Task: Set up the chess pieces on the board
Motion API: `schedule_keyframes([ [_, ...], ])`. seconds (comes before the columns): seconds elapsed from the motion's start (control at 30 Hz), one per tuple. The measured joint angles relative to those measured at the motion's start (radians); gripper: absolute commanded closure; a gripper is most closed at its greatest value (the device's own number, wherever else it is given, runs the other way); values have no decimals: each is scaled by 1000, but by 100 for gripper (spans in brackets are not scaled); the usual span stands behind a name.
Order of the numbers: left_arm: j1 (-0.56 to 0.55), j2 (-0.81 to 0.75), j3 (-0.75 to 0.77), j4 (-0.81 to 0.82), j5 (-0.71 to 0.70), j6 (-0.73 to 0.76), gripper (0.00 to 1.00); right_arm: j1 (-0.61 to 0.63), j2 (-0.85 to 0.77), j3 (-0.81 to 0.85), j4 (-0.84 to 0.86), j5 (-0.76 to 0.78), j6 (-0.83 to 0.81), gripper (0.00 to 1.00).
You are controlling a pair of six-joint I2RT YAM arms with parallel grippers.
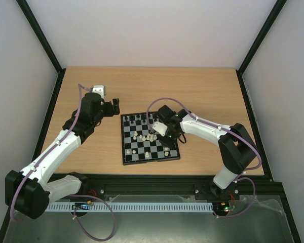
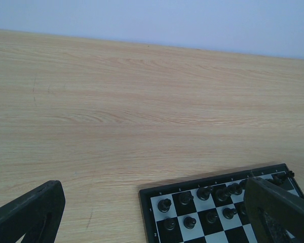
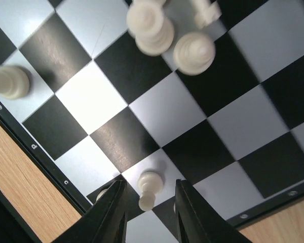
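Observation:
The board (image 1: 142, 158) lies flat in the middle of the table. Black pieces (image 1: 138, 120) stand in its two far rows. Cream-white pieces (image 1: 143, 136) are clustered mid-board, with others nearer the front. My right gripper (image 1: 169, 146) is low over the board's near right part. In the right wrist view it (image 3: 149, 215) is open, its fingers (image 3: 111, 212) either side of one upright cream pawn (image 3: 149, 188) without touching it. My left gripper (image 1: 114, 107) is open and empty over bare table left of the board's far corner (image 2: 157, 202); black pieces (image 2: 202, 193) show there.
Bare wooden table (image 1: 202, 91) lies beyond and to both sides of the board. A black frame and pale walls enclose the table. Other cream pieces (image 3: 192, 50) stand a few squares from the right gripper, and one (image 3: 10, 82) at the board's edge.

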Motion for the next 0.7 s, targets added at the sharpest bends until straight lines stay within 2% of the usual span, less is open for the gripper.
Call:
schedule_keyframes([
  [0.43,0,8,0,0,3,0,1,-132,38,187,-22,67,-67,78],
  [0.7,0,9,0,0,3,0,1,-136,127,209,-13,111,-92,75],
])
